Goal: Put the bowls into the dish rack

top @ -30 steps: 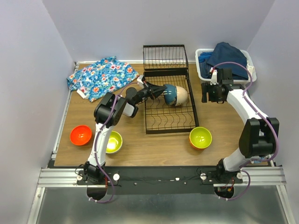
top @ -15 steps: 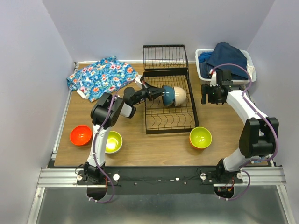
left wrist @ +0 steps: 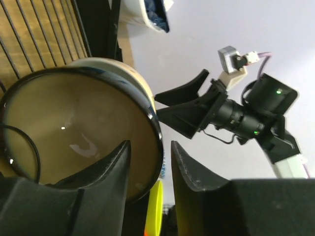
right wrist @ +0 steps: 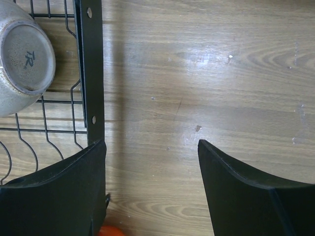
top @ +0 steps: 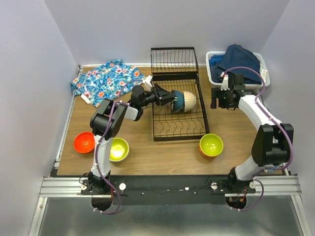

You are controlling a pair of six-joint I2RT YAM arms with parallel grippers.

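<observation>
Release step, I judge: the left gripper stands parted astride the rim of the dark blue bowl slotted in the dish rack, right gripper wide, empty; next, back out without tipping it

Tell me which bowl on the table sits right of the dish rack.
The orange bowl with the lime inside; the red bowl and the yellow-green bowl sit left of the dish rack.
</observation>
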